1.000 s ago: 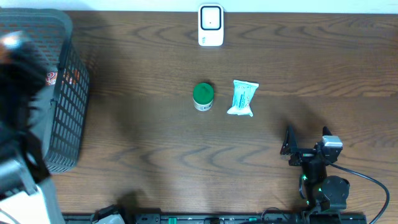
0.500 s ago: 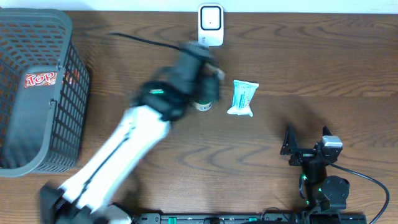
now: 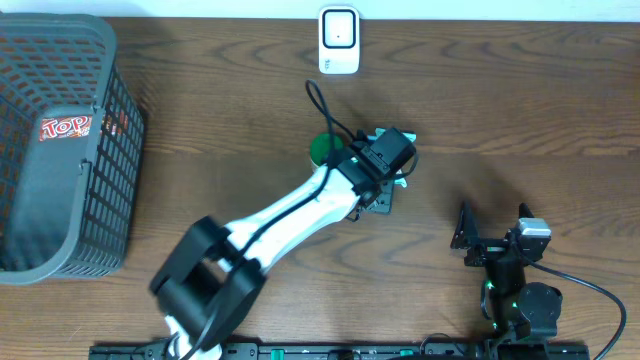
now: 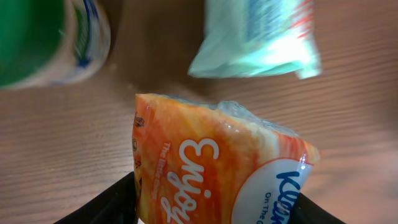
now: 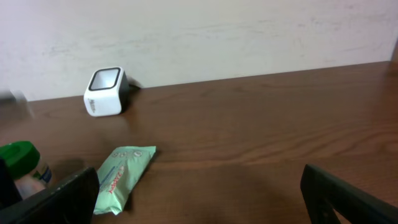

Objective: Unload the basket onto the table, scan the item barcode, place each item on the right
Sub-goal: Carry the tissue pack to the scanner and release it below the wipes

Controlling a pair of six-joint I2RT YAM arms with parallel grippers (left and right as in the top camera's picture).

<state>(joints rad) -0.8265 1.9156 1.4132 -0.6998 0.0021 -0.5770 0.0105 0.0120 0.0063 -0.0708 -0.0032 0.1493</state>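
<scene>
My left gripper holds an orange Kleenex tissue pack, which fills the space between its black jaws. In the overhead view this gripper hangs over the table's middle, just in front of a green-lidded jar and a mint-green wipes pack. The white barcode scanner stands at the far edge, well beyond the held pack. Near the front right, my right gripper stands open and holds nothing.
A grey mesh basket with a red "TOP" packet fills the far left. From the right wrist I see the scanner, the wipes pack and the jar on the brown wood.
The left arm has swung from the basket at the left across to the table's middle, ending over the jar and wipes pack. The right arm has not moved.
</scene>
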